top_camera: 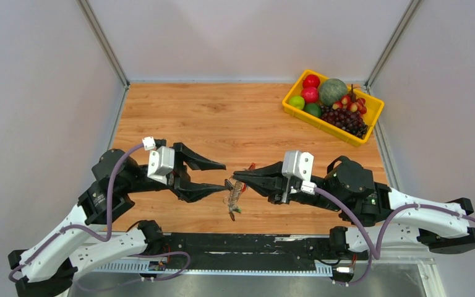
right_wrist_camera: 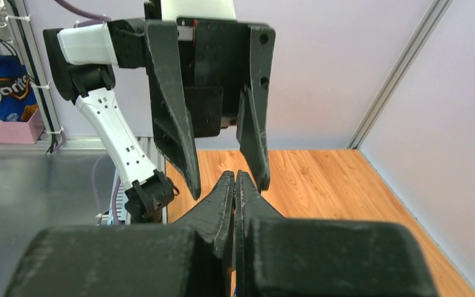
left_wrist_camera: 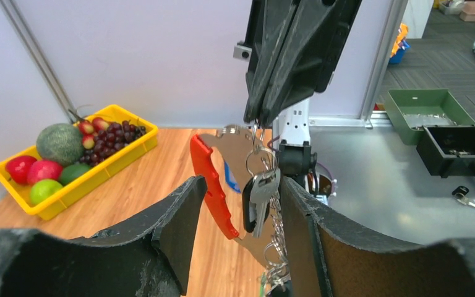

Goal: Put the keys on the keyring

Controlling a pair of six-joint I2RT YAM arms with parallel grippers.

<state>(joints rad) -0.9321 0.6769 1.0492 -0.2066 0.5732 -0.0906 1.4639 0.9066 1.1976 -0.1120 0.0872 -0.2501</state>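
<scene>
Keyring point(left_wrist_camera: 215, 185), flat grey metal with a glossy red curved edge, hanging above the near middle of the wooden table point(top_camera: 222, 111), pinched by the right gripper point(top_camera: 240, 176), jaws pressed together, silver-bladed keys point(left_wrist_camera: 260, 195) dangling from it, left gripper point(top_camera: 223, 176) spread either side.

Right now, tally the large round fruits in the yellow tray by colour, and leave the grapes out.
Red fruits: 2
Green fruits: 2
Grey-green melon: 1
Total: 5
</scene>
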